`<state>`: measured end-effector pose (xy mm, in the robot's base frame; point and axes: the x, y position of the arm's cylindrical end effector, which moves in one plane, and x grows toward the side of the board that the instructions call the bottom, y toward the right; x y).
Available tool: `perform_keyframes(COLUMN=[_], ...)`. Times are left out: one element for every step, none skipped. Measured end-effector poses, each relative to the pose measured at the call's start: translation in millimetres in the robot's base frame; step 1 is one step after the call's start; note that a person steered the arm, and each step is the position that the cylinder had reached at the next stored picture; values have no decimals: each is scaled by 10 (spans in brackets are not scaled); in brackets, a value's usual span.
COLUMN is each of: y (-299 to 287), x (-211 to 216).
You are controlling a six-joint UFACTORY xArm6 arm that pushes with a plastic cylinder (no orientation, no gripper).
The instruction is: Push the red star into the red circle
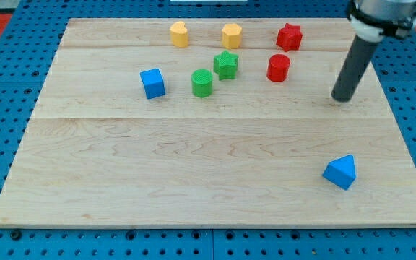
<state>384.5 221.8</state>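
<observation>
The red star sits near the counter's top edge toward the view's right, with the red circle just below it and slightly left, the two close but apart. There are no jaws here, only a rod whose tip rests to the right of and below both reds, well apart from the star. To drive the star down into the circle, the tip would likely need to get above the star first.
</observation>
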Motion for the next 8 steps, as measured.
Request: perform_keyframes(y=[262,287,299,-260,-547,-630,-701,-979], x=[-320,-1157,-1783,-1914,-1769,-1257,-1189,-1194])
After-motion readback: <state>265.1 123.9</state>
